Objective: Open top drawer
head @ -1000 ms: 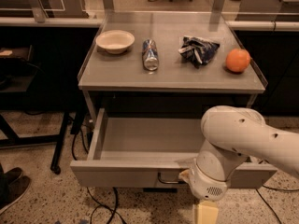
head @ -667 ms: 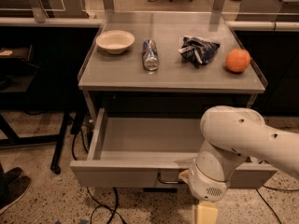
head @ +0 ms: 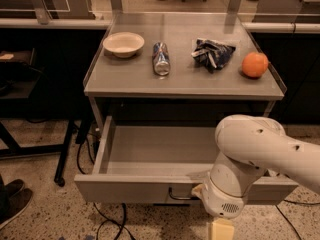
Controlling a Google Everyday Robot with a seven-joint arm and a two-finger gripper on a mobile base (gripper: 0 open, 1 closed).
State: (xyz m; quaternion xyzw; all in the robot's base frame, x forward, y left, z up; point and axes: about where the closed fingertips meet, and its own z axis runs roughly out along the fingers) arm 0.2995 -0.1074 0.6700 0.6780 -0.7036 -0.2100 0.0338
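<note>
The top drawer (head: 125,189) stands far out; its tray is open from above at the left and middle, while the white arm (head: 255,159) overhangs its right part. The claw (head: 198,190) sits at the drawer front, just beside the handle (head: 179,197). On the surface (head: 180,81), the bowl (head: 123,44), can (head: 161,59), bag (head: 212,54) and orange (head: 255,65) stand apart in a row, leaving gaps and a free near strip.

Dim warm light on claw (head: 198,190) at top drawer (head: 125,189).
</note>
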